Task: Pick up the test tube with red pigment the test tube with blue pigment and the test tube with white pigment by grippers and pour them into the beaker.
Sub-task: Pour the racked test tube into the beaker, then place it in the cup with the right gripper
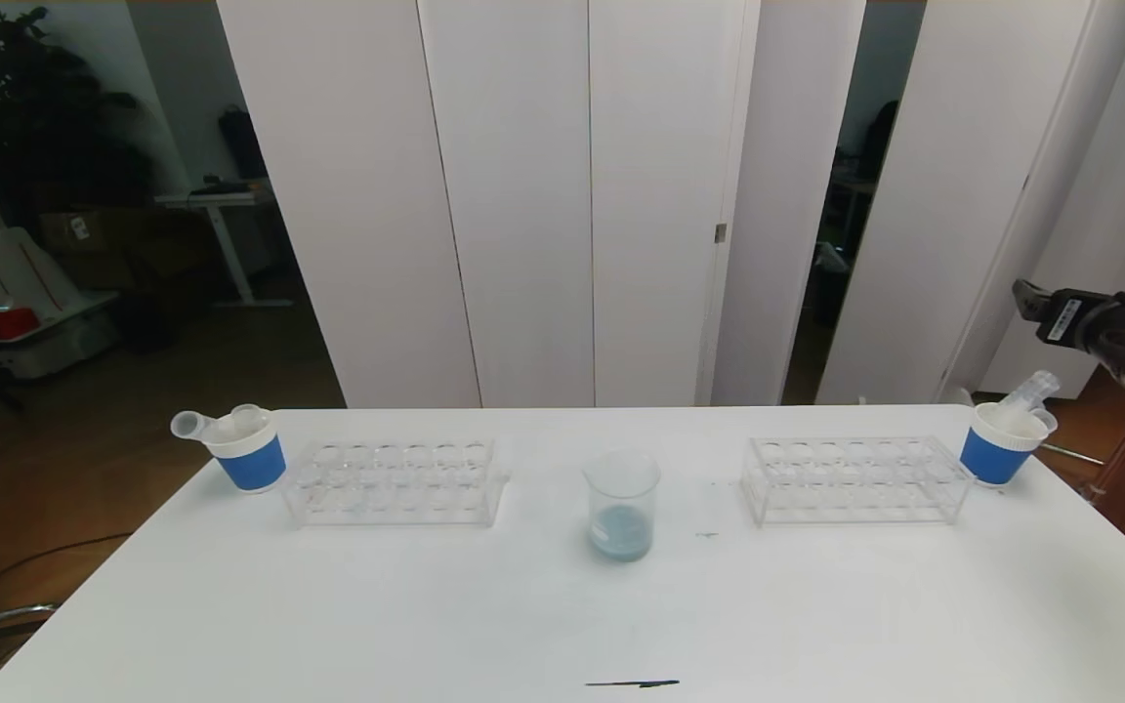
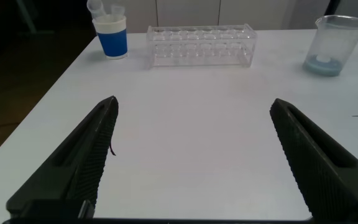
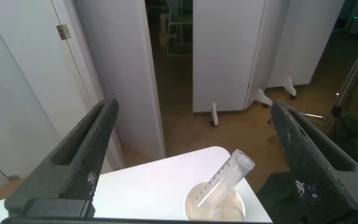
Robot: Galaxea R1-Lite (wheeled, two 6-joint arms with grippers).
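The beaker [image 1: 621, 505] sits near the middle of the white table [image 1: 562, 605], just below frame center in the head view, with a shallow layer of pale blue-grey stuff in the bottom. In the left wrist view it shows up at the upper right [image 2: 335, 45].

Either side of it is a clear tube rack: the left rack [image 1: 395, 481] and the right rack [image 1: 854, 478], both with no tubes standing in them as far as I can see. On the outer side of each rack is a white-and-blue paper cup. The left cup [image 1: 246, 449] has clear tubes lying tilted in it, and the right cup [image 1: 1002, 444] has a clear tube [image 3: 224, 180] leaning out of it.

The right gripper [image 3: 191, 162] hangs above that right cup at the right edge of the head view, jaws spread wide and holding nothing. The left gripper [image 2: 194, 162] is low over the bare table, jaws also wide apart, nothing in them.
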